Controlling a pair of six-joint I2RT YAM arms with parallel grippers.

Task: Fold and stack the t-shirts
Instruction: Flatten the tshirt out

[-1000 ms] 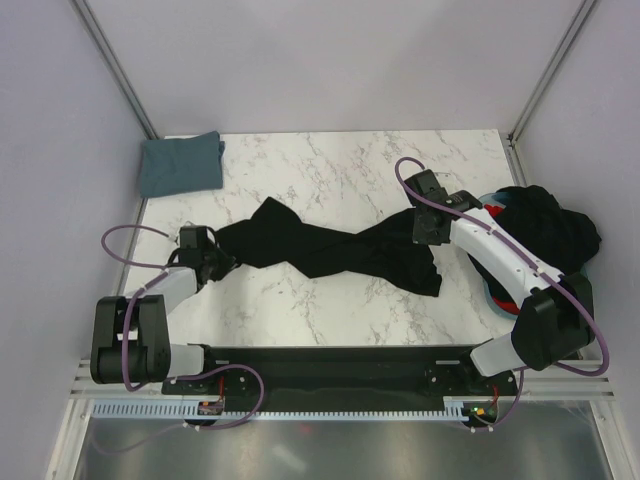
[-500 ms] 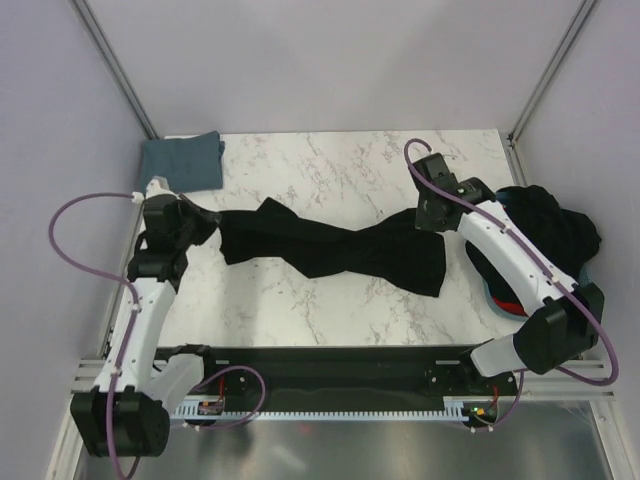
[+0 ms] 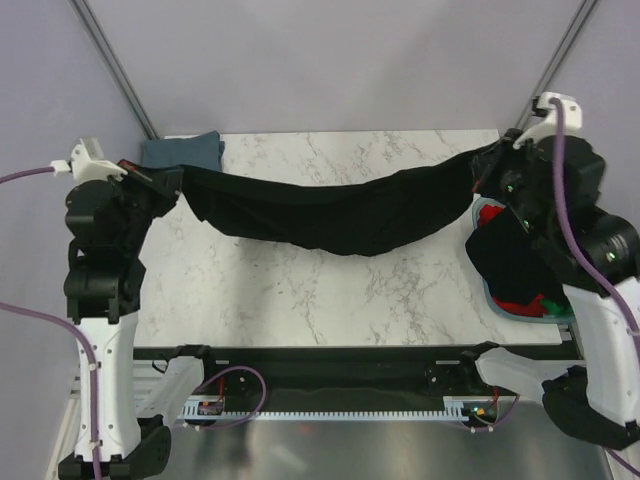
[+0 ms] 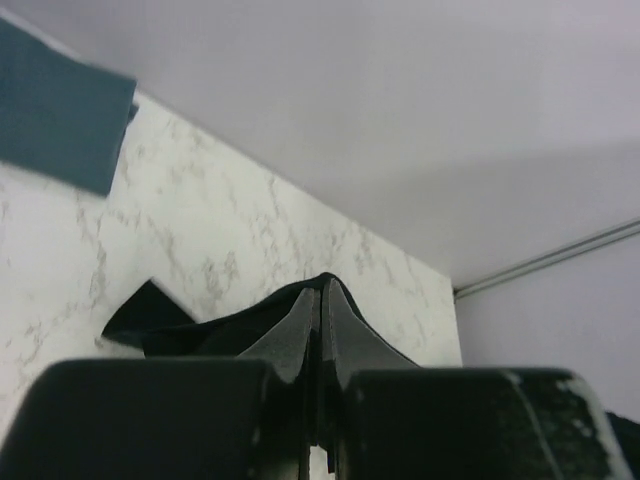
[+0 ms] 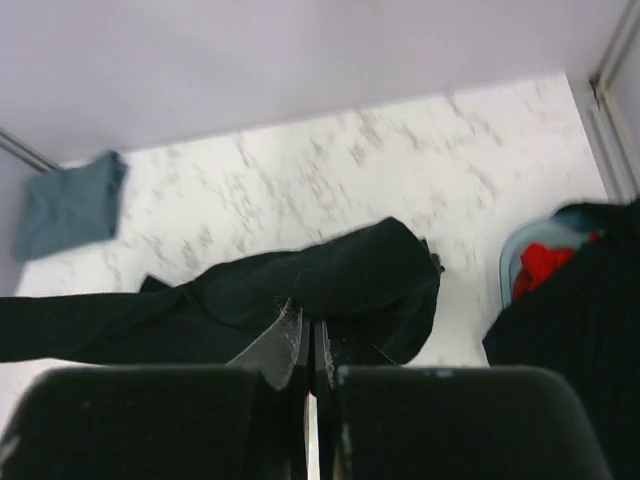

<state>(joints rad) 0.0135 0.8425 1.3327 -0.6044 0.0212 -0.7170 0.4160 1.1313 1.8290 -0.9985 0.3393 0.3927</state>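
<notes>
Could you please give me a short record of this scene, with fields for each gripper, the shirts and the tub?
left gripper: shut on one end of the black t-shirt, high over the far left of the table
right gripper: shut on the other end, high over the far right
black t-shirt: stretched between both grippers, sagging in the middle
blue-grey t-shirt: folded, at the far left corner
tub: at the right edge, holding a red garment and a black garment
stack: started, with the blue-grey t-shirt
</notes>
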